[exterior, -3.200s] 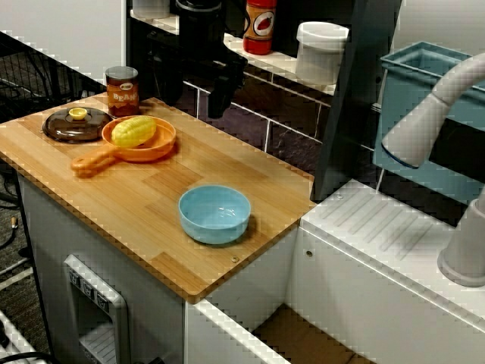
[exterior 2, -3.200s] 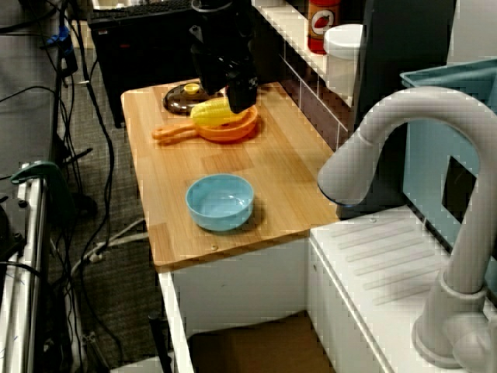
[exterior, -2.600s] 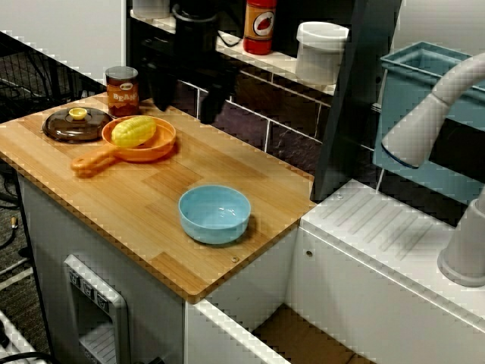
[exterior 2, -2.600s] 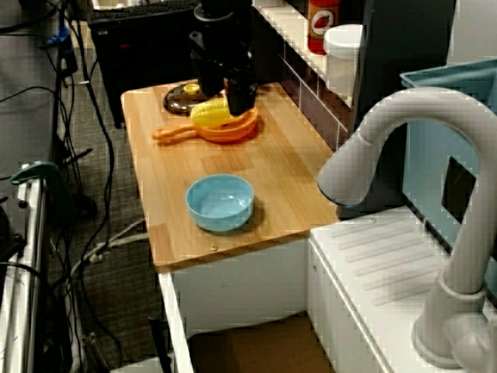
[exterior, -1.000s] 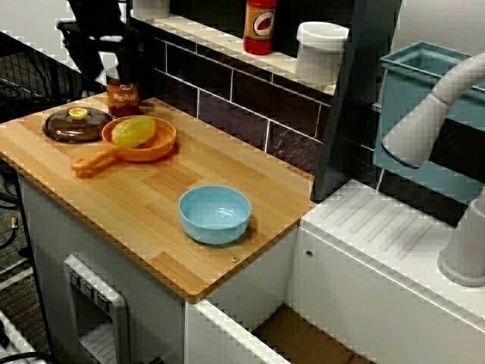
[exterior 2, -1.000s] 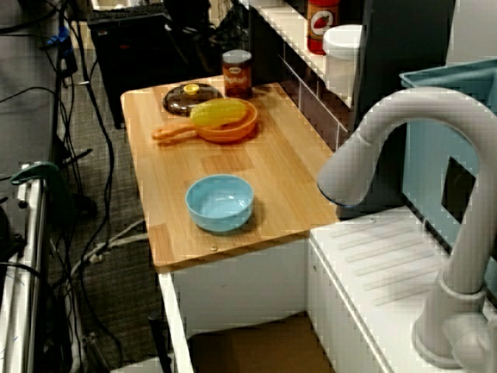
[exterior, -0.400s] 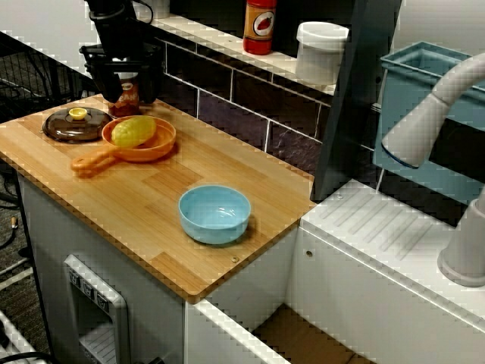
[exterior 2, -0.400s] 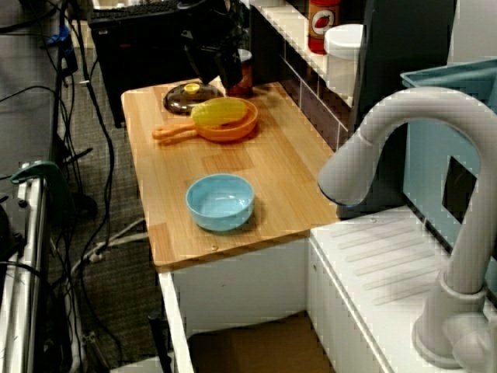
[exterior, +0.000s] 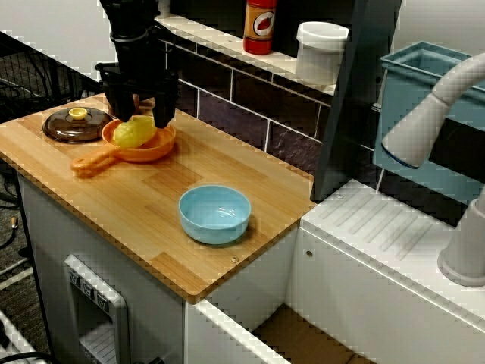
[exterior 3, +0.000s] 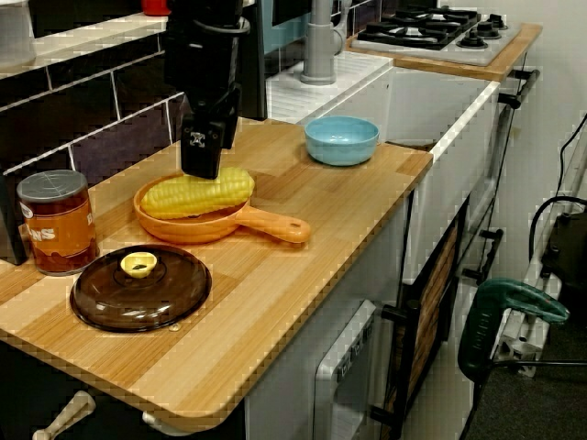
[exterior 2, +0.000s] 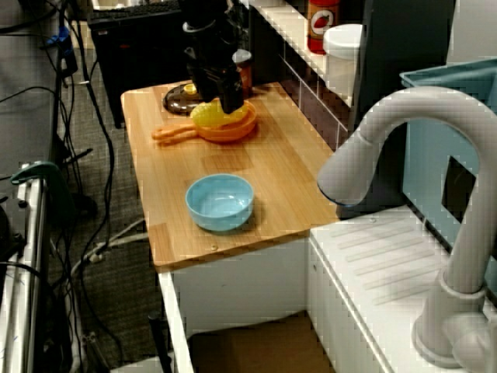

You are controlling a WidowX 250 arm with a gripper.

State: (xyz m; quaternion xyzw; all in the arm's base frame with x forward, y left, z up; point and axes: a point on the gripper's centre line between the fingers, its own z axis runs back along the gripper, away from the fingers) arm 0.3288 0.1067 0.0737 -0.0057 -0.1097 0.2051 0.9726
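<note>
My black gripper [exterior: 139, 115] hangs open right over a yellow corn cob [exterior: 133, 132], one finger on each side of it. The cob lies in an orange pan [exterior: 157, 147] with its handle pointing to the counter's front. From the counter's end, the fingertips [exterior 3: 201, 167] stand just above the cob [exterior 3: 198, 193], and I cannot tell if they touch it. In the side view the gripper [exterior 2: 225, 99] covers the cob's [exterior 2: 208, 116] far end. Nothing is held.
A brown can [exterior 3: 57, 223] and a dark lid with a yellow knob [exterior 3: 139, 287] sit beside the pan [exterior 3: 220, 225]. A light blue bowl [exterior: 214, 214] stands nearer the sink side. The tiled back wall and shelf hold a red bottle [exterior: 259, 26] and white container [exterior: 320, 51].
The arm swung from the back middle to the far left corner, then came forward and down. It now hangs lower, astride the corn in the pan.
</note>
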